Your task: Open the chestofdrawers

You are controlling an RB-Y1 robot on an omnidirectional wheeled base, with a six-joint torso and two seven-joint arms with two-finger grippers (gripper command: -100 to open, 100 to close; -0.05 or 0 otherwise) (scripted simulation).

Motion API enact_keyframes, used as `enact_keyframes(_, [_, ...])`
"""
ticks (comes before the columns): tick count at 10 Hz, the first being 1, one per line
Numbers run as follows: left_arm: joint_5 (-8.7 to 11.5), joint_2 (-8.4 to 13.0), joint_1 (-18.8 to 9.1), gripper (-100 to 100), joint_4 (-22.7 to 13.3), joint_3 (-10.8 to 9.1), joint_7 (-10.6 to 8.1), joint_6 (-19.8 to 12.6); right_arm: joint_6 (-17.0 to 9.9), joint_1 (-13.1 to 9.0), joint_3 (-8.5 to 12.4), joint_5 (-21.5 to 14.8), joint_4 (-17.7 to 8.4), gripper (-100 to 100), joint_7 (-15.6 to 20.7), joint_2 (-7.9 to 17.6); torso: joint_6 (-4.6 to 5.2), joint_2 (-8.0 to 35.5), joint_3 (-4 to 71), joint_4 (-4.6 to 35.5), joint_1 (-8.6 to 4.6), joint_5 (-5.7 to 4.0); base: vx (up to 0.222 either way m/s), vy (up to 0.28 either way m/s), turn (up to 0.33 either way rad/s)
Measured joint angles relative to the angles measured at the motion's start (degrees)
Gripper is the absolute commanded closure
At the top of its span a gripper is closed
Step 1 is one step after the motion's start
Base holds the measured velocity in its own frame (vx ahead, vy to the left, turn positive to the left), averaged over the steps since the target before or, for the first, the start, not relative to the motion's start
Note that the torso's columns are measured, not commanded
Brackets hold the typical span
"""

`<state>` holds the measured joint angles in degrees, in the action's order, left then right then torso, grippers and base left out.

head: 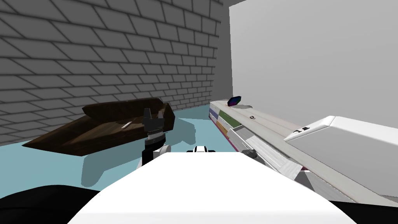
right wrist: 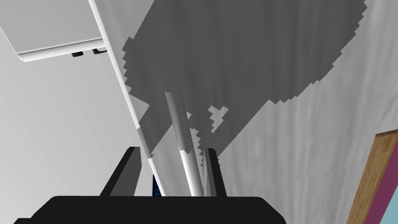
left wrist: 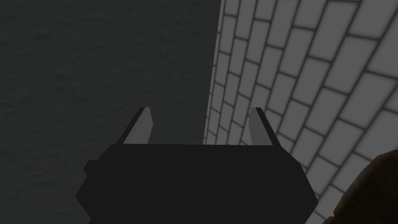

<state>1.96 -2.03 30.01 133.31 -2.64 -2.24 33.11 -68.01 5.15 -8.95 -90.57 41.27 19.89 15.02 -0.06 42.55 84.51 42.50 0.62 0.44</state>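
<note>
Nearest item: the right gripper is at the chest of drawers, a long low unit against the plain grey wall on the robot's right. The gripper is open around the handle, a light grey round bar on a pale grey drawer front. One finger lies against the bar. The other stands just beyond the front's thin white edge.

In the head view the drawer at this hand stands partly out of the unit, ahead of the fronts beside it. The fronts further along are coloured purple, green and orange.

On the chest's white top, at the near end, sits a white box-shaped unit. A small ring-like item lies further along the top. Its kind cannot be told. A dark blue-purple object sits at the far end.

Left side: the left gripper is raised in front of the torso, well apart from the chest. Its fingers are spread wide and hold nothing.

Beyond it a dark brown table stands on the pale blue floor. A small pale item lies on the table, and its kind cannot be told.

Farthest: a grey brick wall runs behind the table and meets the plain wall at the corner.
</note>
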Motion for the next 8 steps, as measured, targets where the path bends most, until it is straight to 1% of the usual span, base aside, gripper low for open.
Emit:
enact_keyframes(1, [0.0, 0.0, 0.0, 0, 0.0, 0.0, 0.0, 0.0, -0.1, 0.07, 0.01, -0.16, 0.29, -100, 0.21, -0.09, -0.02, -0.08, 0.06, 0.04, 0.01, 0.08, -0.075, 0.157, -0.039])
enact_keyframes(2, [0.0, 0.0, 0.0, 0, 0.0, 0.0, 0.0, 0.0, 0.87, 0.11, 0.36, 0.81, 1.58, -100, 1.31, 1.0, 0.0, -0.15, 0.03, -0.08, -0.42, -0.17, -0.074, 0.102, -0.018])
enact_keyframes(3, [0.0, 0.01, 0.0, 0, 0.0, -0.01, 0.0, 0.0, 2.36, -0.92, 0.85, 1.94, 1.7, -100, 2.47, 2.33, 0.03, -0.27, 0.07, -0.18, -0.85, -0.45, -0.062, 0.071, -0.015])
enact_keyframes(4, [0.0, 0.02, 0.0, 0, 0.0, -0.01, 0.0, 0.0, 3.6, -2.61, 1.04, 2.71, -0.05, -100, 2.69, 3.11, 0.03, -0.32, 0.12, -0.17, -0.87, -0.41, -0.049, 0.05, -0.002])
enact_keyframes(5, [0.0, 0.02, 0.01, 0, 0.0, -0.02, 0.0, 0.0, 4.73, -3.12, 1.22, 3.45, -0.09, -100, 2.93, 4.09, 0.12, -0.27, 0.12, -0.17, -0.7, -0.31, -0.05, 0.061, -0.024])
enact_keyframes(6, [0.0, 0.02, 0.01, 0, 0.0, -0.02, 0.0, 0.0, 5.94, -3.37, 1.69, 4.55, 1.11, -100, 4.32, 5.08, 0.1, -0.16, 0.08, -0.11, -0.41, -0.16, -0.053, 0.069, -0.018])
enact_keyframes(7, [0.0, 0.02, 0.01, 0, 0.0, -0.01, 0.0, 0.0, 7.07, -3.89, 2.01, 5.45, 1.5, -100, 5.46, 6.0, 0.1, -0.07, 0.03, -0.06, -0.2, -0.06, -0.057, 0.083, -0.016])
enact_keyframes(8, [0.0, 0.01, 0.01, 0, 0.0, -0.01, 0.0, 0.0, 8.0, -5.3, 2.01, 5.88, -0.17, -100, 5.28, 6.8, 0.08, -0.02, 0.0, -0.04, -0.1, -0.02, -0.034, 0.06, 0.0])
